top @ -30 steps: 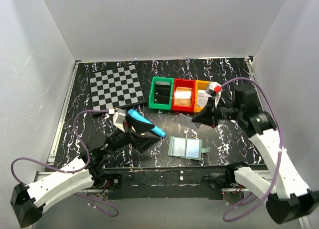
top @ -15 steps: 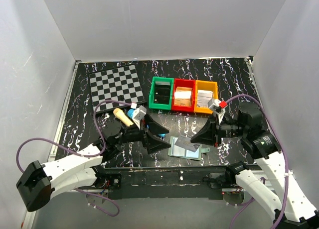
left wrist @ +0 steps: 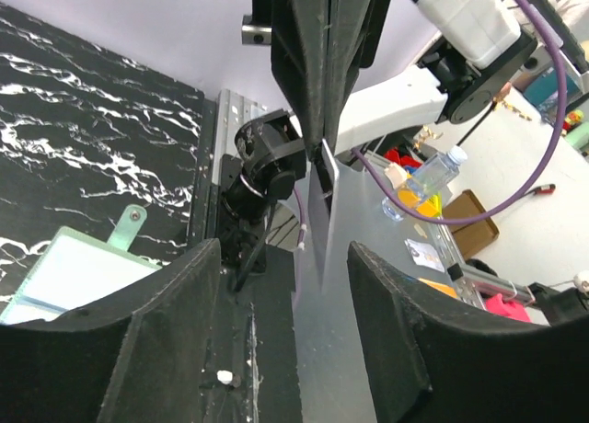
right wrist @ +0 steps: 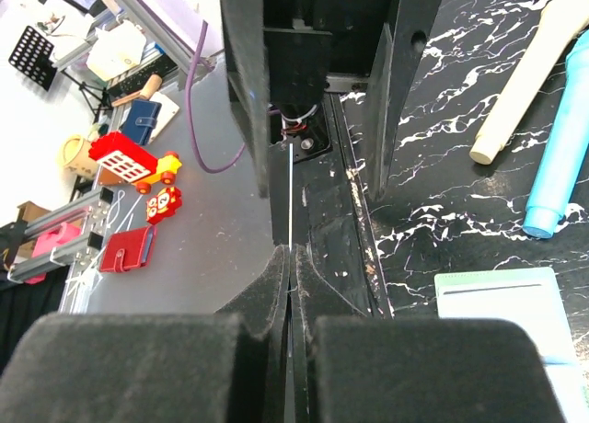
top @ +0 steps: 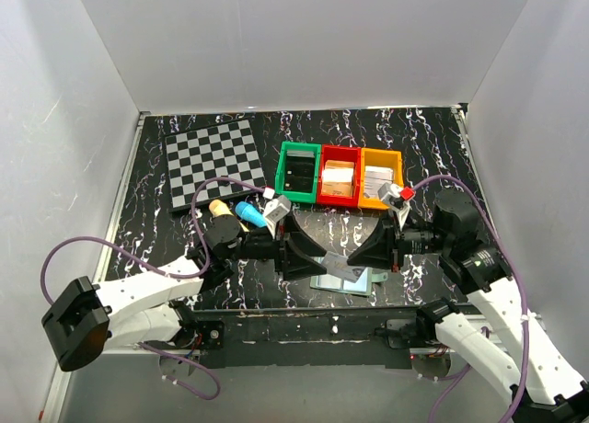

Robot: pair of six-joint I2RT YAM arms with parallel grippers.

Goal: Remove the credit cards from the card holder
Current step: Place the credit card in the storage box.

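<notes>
My right gripper [top: 361, 256] is shut on one of the credit cards [top: 339, 268] and holds it tilted, high above the open card holder [top: 361, 282]. In the right wrist view the card [right wrist: 291, 188] is a thin white line running out of the closed right gripper [right wrist: 292, 257]. My left gripper [top: 311, 257] faces it from the left. Its fingers [left wrist: 170, 326] stand on either side of the card's free end [left wrist: 324, 257], with a gap on each side. The holder's pale panel and tab [left wrist: 69, 271] lie flat on the table.
A checkered board [top: 216, 159] lies at the back left. Green [top: 298, 172], red [top: 339, 177] and orange [top: 379, 177] bins stand in a row behind the grippers. A blue marker [top: 248, 211] and a beige cylinder [top: 219, 208] lie by the left arm.
The right gripper came across from near the bins with the card to high above the holder. The left gripper moved right to meet it, and its fingers have narrowed around the card.
</notes>
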